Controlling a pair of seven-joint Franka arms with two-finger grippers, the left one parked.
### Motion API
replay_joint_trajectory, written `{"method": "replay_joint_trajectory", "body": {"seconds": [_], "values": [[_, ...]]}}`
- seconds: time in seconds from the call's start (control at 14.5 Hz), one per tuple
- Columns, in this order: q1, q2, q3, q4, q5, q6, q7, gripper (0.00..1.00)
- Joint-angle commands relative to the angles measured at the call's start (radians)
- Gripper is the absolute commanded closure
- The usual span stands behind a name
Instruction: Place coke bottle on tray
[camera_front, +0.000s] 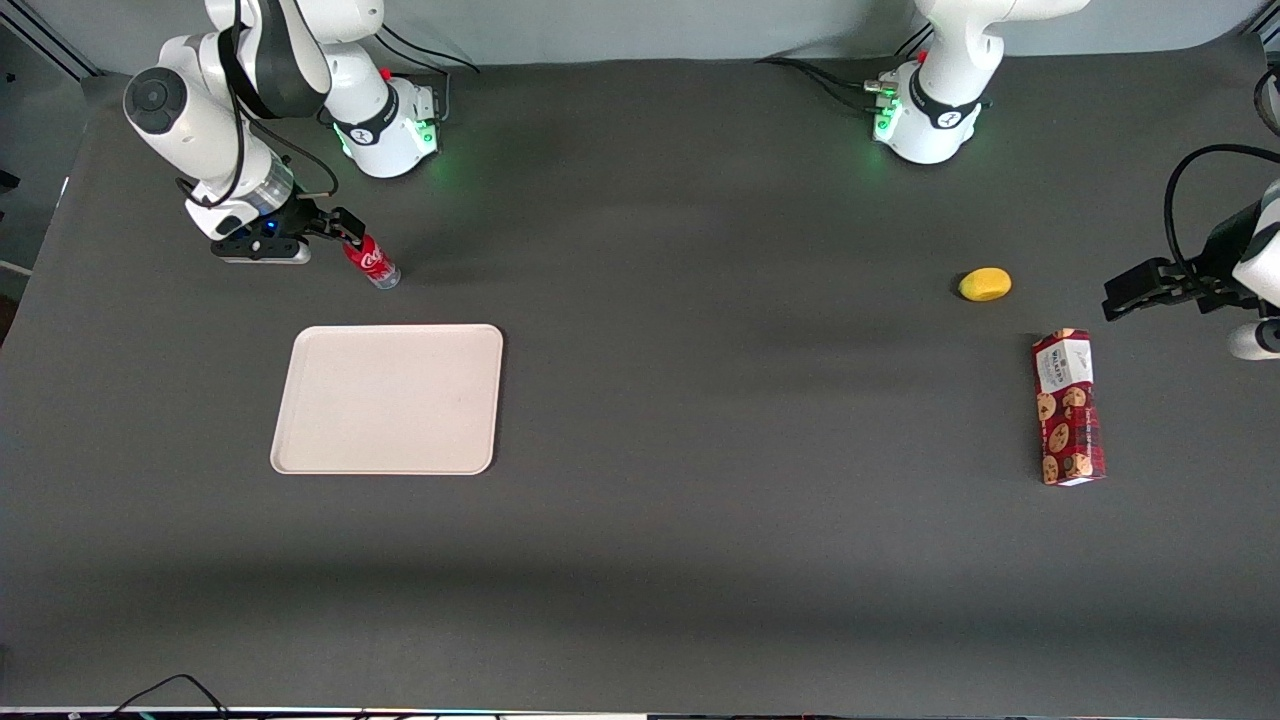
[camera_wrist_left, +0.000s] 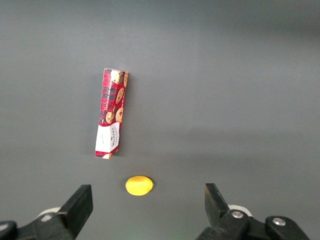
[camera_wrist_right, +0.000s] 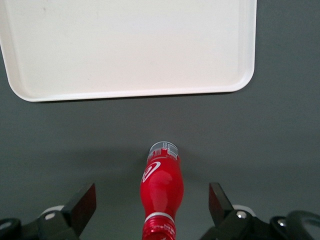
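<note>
Gripper (camera_wrist_right: 152, 210) well above the surface (camera_front: 700, 560), fingers spread wide, nothing clamped. Coke bottle (camera_wrist_right: 161, 192) stands upright beneath and between the two fingers, touching neither as far as the wrist view shows. Cap end points up toward the wrist, clear base points away from it.

The fingers (camera_wrist_right: 82, 202) straddle the bottle across its width, so a simple close would pinch the body. Judgement: this is the pre-grasp, arm lined up along the bottle's long axis so the fingers meet its round sides squarely. The grip looks set near the neck and shoulder, not mid-body; the base end should hang straight down once lifted.

Tray (camera_front: 388, 398) sits flat on the surface, just ahead of the gripper, a strip of bare surface between base and tray rim. It is nearer the front camera than the gripper. Short carry, same heading; likely why the approach comes from this side.

Risk: upright bottle can tip over under uneven finger contact, and again when released on the tray.

Task not yet begun in effect: bottle still off the tray.
</note>
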Motion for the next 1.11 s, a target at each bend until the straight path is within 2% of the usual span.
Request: {"method": "replay_joint_trajectory", "body": {"seconds": [0.0, 0.69, 1.04], "values": [[0.002, -0.085, -0.006, -0.098, 0.014, 0.043, 0.018, 0.00], [-0.004, -0.110, -0.007, -0.147, 0.015, 0.035, 0.061, 0.00], [0.002, -0.107, -0.007, -0.146, 0.015, 0.034, 0.096, 0.52]]}}
